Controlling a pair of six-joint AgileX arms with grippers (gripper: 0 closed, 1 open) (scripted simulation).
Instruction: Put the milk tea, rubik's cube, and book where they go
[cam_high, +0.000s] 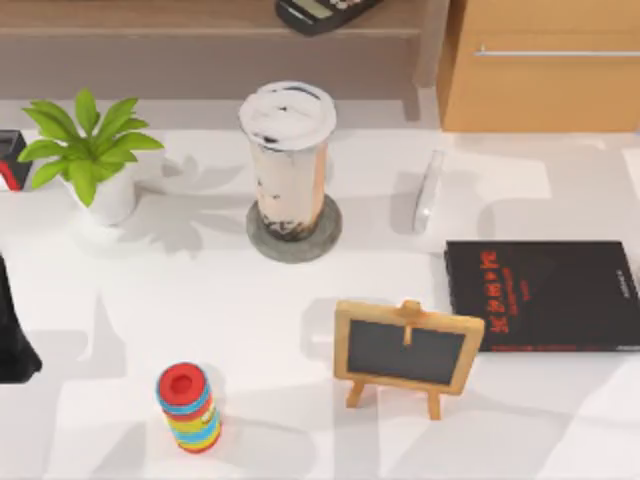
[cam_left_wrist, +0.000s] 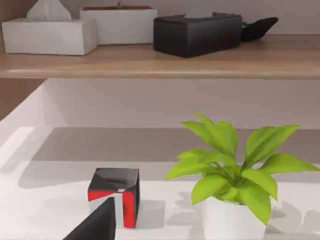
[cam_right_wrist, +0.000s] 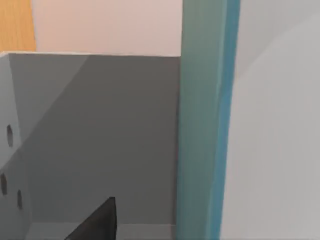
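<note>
While hanging low at the table's left edge, points the left gripper (cam_left_wrist: 95, 226) almost straight at the rubik's cube (cam_left_wrist: 114, 196), just ahead and slightly to one side. Cannot tell whether spread or pressed together; carries nothing visible. Cube flat on the white table (cam_high: 300, 330), at the far left in the top view, just beside the potted plant (cam_high: 88, 150), with the wooden shelf (cam_left_wrist: 160, 62) behind and above it.

Judging from that: left arm much nearer the cube than the right. Calls for a short forward reach, squared to a cube face and kept clear of the plant's leaves on the one side.

Elsewhere: milk tea (cam_high: 288, 160) upright on a grey coaster (cam_high: 294, 235), centre back of the table, apparently where it belongs. Book (cam_right_wrist: 205, 120) on end, long axis vertical, close in front of the right gripper (cam_right_wrist: 97, 222), inside a grey walled holder (cam_right_wrist: 100, 130). Cannot tell whether pinching it or not. Thin black book (cam_high: 545, 295) flat at the table's right, well apart and no part of the job. Probably leaves the cube as the last thing to place.
</note>
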